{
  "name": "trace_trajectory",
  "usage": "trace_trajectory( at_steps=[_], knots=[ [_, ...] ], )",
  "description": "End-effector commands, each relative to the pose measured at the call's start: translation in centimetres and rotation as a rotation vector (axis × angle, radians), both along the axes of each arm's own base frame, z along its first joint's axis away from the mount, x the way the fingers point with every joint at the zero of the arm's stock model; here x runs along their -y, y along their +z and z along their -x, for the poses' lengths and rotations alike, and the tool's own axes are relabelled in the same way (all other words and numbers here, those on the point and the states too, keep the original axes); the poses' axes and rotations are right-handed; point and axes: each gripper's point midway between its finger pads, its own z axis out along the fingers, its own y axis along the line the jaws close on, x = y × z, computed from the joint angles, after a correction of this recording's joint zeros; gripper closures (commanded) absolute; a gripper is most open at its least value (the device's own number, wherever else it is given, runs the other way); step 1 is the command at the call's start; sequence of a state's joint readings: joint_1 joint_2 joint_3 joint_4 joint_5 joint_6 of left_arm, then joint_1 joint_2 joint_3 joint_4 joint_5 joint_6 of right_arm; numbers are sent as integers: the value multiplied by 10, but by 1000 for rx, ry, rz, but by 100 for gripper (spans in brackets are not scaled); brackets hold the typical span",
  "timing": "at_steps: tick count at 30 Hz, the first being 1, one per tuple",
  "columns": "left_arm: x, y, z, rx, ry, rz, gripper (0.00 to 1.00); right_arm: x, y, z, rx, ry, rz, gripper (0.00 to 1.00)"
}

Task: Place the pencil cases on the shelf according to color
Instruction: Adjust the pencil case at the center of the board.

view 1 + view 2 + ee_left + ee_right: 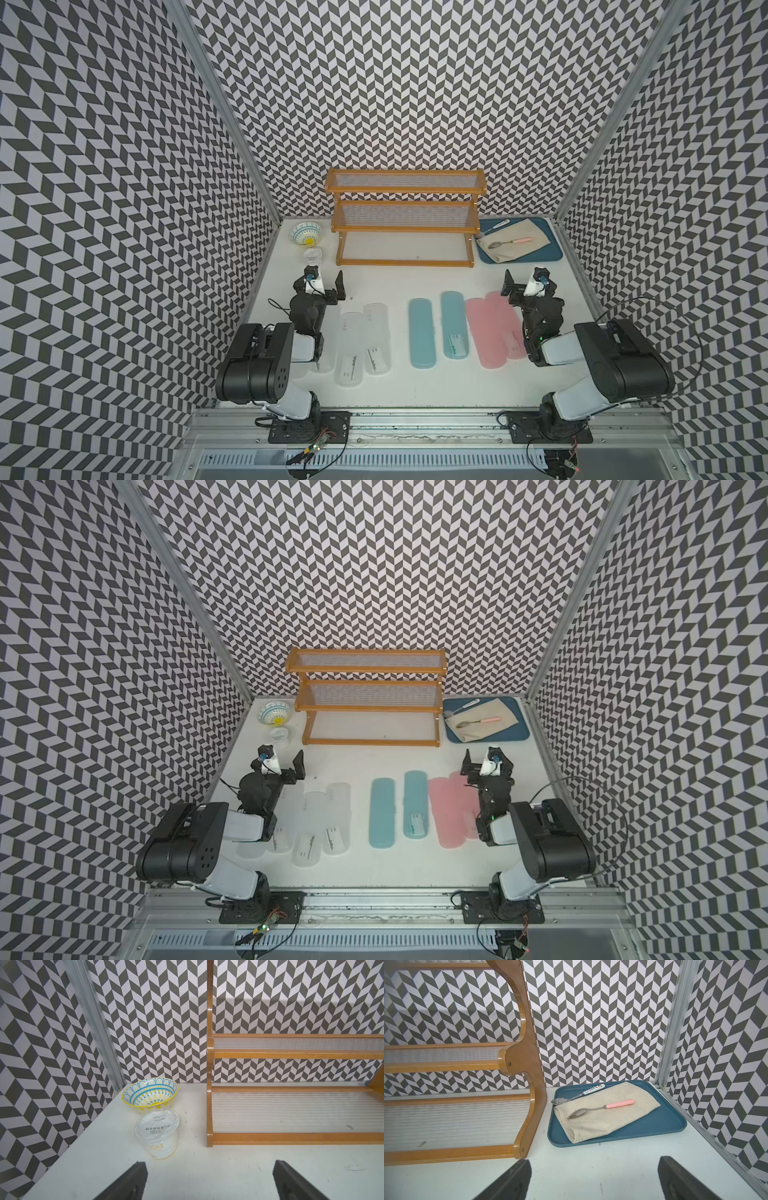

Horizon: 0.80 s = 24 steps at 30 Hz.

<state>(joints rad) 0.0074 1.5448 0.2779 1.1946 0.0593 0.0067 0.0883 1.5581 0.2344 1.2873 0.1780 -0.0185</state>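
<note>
White tabletop (415,386): clear, teal, pink pencil cases (422,333) lying parallel before orange-framed shelf (405,262); both jaws spread wide, holding nothing.

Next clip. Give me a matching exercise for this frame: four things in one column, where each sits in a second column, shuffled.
1 pink pencil cases
2 clear pencil cases
3 pink-handled spoon
4 patterned bowl

a on the cloth in the blue tray
b on the table by the right arm
c next to the plastic cup
d on the table by the left arm

Pairs: 1-b, 2-d, 3-a, 4-c
</note>
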Motion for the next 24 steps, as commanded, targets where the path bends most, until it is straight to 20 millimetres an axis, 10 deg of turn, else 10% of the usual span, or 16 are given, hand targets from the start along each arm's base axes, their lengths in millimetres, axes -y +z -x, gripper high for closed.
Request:
trace_trajectory(
  at_steps=[1,17,24],
  knots=[
    [0,-2,1,-4,-4,-1,1,0,12,0,52,4,-2,0],
    [-9,5,-7,-38,62,10,1,0,13,0,53,4,-1,0],
    [-13,50,-24,-94,190,144,1,8,21,12,43,-52,-10,0]
  ],
)
